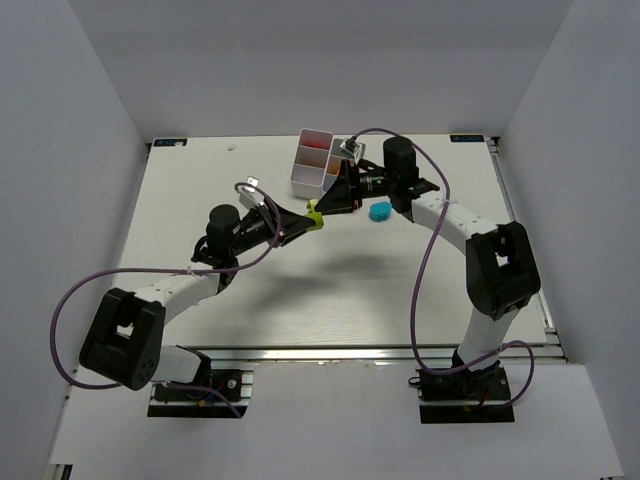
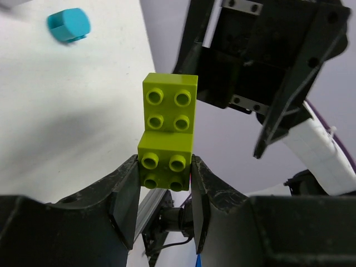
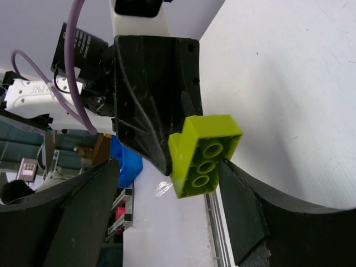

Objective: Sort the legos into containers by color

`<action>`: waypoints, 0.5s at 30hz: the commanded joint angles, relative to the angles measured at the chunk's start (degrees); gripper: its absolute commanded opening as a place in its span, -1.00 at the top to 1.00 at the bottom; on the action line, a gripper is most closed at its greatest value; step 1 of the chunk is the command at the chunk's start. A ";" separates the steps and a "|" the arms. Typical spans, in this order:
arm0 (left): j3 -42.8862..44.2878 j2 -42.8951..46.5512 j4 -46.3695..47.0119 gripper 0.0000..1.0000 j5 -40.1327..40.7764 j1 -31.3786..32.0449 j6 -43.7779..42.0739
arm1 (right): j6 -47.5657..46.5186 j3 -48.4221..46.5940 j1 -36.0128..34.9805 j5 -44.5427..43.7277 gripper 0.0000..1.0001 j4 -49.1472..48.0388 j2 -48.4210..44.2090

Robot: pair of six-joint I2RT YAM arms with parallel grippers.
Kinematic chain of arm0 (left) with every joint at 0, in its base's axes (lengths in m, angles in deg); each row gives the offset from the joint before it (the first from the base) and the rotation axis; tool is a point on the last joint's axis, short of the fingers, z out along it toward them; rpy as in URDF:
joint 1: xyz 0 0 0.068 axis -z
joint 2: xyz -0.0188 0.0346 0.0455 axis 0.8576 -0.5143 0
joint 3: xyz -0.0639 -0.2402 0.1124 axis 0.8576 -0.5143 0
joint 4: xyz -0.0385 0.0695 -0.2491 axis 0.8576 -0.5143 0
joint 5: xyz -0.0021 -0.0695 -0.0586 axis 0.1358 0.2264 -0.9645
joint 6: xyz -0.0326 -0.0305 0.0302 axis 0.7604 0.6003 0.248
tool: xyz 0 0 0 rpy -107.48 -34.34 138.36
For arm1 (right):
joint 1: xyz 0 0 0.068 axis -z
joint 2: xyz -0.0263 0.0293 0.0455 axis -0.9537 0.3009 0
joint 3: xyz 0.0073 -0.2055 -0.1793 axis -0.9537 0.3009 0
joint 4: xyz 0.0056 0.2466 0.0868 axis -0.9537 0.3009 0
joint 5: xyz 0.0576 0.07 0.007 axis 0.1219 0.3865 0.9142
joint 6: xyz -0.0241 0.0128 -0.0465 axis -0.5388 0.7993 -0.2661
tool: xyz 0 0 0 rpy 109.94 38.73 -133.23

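1. Grip, left side: left gripper (image 2: 165, 167) was clamped on the lower brick of the lime stack (image 2: 168, 105), one finger on each side. The upper brick stood free above the fingertips. Top view put the stack (image 1: 315, 215) in the air over the table (image 1: 300, 300), mid-workspace, between the two arms.
2. Containers (image 1: 301, 172) sat just beyond the stack, at the far middle of the table. Red legos (image 1: 316, 145) showed in a far bin and orange legos (image 1: 329, 168) in a nearer one. The right arm hid part of the grid, so the contents of the other bins could not be told.
3. Right gripper (image 3: 167, 167) pointed at the stack from the other side with its fingers spread wide and nothing held. One finger lay just beside the lime brick's free end; contact could not be confirmed.
4. Cyan brick (image 1: 379, 211) lay loose on the table, just right of the right gripper and outside the bins.
5. Progress, judged: red and orange looked sorted. Lime stack was in hand but not binned, and cyan untouched. No other loose legos in view, so the sort looked late-stage, with two colours left.
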 commanded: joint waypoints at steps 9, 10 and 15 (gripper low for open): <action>-2.06 0.37 14.73 1.00 -0.84 2.02 3.22 | -1.45 0.62 -0.24 0.68 -0.47 1.61 -0.67; -2.06 0.46 14.73 1.00 -0.84 2.02 3.22 | -1.54 0.45 -0.24 0.77 -0.45 1.61 -0.32; -3.29 0.63 17.36 1.00 -0.41 2.02 4.71 | -1.63 -0.26 -0.24 1.30 -0.31 1.08 0.64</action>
